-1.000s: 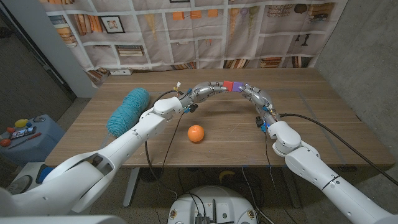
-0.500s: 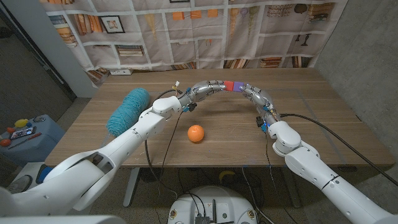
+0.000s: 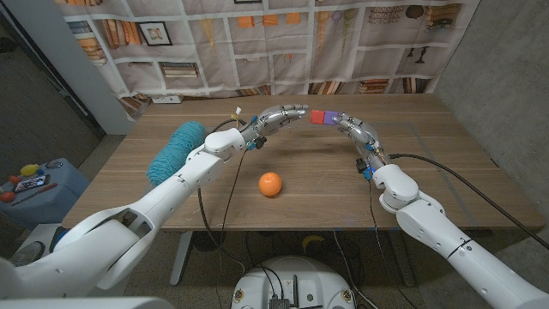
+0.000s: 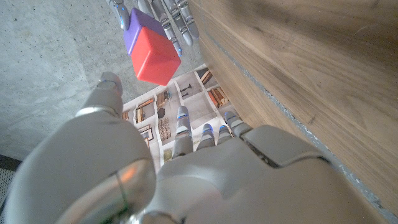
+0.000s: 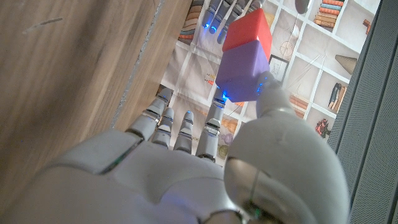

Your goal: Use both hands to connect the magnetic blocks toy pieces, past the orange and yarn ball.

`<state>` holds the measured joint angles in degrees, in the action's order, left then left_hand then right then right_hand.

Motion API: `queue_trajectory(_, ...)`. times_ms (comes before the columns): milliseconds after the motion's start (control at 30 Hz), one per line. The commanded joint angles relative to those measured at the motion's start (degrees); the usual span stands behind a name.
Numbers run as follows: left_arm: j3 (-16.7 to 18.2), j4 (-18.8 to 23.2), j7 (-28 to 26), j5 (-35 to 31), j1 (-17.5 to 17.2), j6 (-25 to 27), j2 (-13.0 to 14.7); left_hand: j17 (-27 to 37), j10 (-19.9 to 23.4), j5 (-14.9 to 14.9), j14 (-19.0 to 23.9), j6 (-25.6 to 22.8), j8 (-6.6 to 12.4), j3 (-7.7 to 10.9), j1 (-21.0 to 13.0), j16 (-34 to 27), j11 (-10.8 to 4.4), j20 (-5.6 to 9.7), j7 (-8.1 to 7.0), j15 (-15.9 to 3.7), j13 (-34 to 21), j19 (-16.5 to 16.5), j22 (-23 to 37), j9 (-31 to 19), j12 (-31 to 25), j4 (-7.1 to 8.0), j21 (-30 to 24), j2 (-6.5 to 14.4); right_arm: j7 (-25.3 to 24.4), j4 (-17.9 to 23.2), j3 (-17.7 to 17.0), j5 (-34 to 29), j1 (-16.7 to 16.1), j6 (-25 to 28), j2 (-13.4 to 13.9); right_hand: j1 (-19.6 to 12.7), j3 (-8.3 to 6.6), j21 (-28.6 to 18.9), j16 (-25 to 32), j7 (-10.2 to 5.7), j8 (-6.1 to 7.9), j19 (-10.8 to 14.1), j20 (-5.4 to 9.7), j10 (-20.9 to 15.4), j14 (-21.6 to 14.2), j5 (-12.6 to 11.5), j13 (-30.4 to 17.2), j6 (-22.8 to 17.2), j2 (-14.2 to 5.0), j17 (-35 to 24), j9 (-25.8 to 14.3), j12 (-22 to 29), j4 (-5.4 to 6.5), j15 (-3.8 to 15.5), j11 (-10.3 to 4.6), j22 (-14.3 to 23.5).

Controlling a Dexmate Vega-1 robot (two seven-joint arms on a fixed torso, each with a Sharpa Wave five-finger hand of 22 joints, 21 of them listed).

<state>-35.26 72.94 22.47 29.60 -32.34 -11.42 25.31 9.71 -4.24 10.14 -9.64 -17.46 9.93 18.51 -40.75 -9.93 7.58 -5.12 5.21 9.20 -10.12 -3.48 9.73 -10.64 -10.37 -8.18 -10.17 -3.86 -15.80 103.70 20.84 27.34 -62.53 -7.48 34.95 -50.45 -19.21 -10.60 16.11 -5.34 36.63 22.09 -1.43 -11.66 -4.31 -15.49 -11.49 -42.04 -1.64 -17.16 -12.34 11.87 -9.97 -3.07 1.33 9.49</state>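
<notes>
Now, right hand: holds the joined red block and purple block above the table's far side, past the orange and yarn ball.
Left hand: drawn back from the red face it touched a moment ago, fingers apart, empty.
Meaning: blocks look connected; release seems under way.
Pose: both arms stretched forward, hands raised, fingertips facing.

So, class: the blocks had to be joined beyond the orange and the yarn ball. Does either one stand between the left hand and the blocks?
No. The orange and yarn ball lie nearer the robot. Only open air separates the left hand from the joined red and purple blocks, which the right hand holds.
</notes>
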Motion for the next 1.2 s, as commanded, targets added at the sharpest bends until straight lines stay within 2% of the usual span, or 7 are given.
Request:
queue_trajectory(33,1.10,2.08,-1.15,0.70,-1.18,0.77,1.28,0.31,-0.77,0.02,-1.75,0.85,-0.09,0.11,0.88,0.27,0.42,-0.49,0.29,0.11,-0.18,-0.76,0.18,-0.13,0.02,0.37,0.17,0.24,0.05,1.69,-1.05,-0.43,-0.39,1.75,2.20,-1.92,-0.26,-0.28,-0.05,-2.07,2.41,0.46,-0.02,-0.55,-0.63,-0.29,-0.11,-2.43,-4.14,-0.18,-0.32,-0.10,0.39,0.04,-0.17,0.12)
queue_trajectory(500,2.88,5.50,-6.09,0.47,-3.88,1.15,2.93,0.29,-1.13,0.12,-1.88,1.74,0.00,0.06,1.82,-0.01,0.77,-0.98,0.52,0.36,-0.18,-1.30,0.18,-0.09,-0.18,0.71,-0.02,0.87,-0.43,4.02,-2.29,-1.26,-1.17,4.63,4.96,-2.12,-0.22,-0.28,-0.09,-2.04,2.44,0.48,0.00,-0.55,-0.61,-0.32,-0.11,-2.56,-4.21,-0.21,-0.28,-0.11,0.41,0.06,-0.17,0.12)
queue_trajectory(733,3.85,8.20,-8.79,0.41,-5.86,1.41,4.06,0.27,-1.20,0.22,-1.79,3.79,-0.26,0.11,2.65,-0.22,0.86,-1.29,-1.00,0.50,-0.18,-1.34,0.18,-0.06,-0.41,0.95,-0.27,1.61,0.41,4.47,-2.72,-2.28,-1.03,5.30,6.84,-2.20,-0.20,-0.28,-0.12,-2.09,2.47,0.47,0.03,-0.50,-0.54,-0.34,-0.11,-2.66,-4.27,-0.23,-0.26,-0.13,0.44,0.18,-0.30,0.12)
queue_trajectory(867,4.43,9.63,-10.59,0.44,-7.05,1.55,4.44,0.26,-0.66,0.28,-1.21,4.86,-0.03,0.16,3.24,-0.49,0.36,-1.27,-2.77,0.31,-0.17,-0.84,0.18,-0.06,-0.77,0.99,-0.60,2.11,0.80,4.83,-2.89,-3.21,-0.85,5.66,7.92,-2.26,-0.20,-0.30,-0.11,-2.14,2.45,0.54,0.01,-0.53,-0.56,-0.35,-0.11,-2.63,-4.33,-0.25,-0.25,-0.12,0.45,0.17,-0.27,0.12)
queue_trajectory(1200,6.03,11.76,-14.69,0.53,-9.85,0.65,4.92,0.25,0.21,0.28,-0.26,4.34,0.51,0.18,3.82,-0.76,0.03,-0.87,-2.97,-0.02,-0.14,-0.04,0.18,-0.06,-1.09,0.99,-0.90,2.49,1.18,6.25,-3.00,-5.67,-0.27,8.03,10.42,-2.43,-0.19,-0.32,-0.12,-2.39,2.51,0.63,0.15,-0.58,-0.55,-0.36,-0.11,-2.82,-4.41,-0.27,-0.23,-0.11,0.44,0.31,-0.40,0.12)
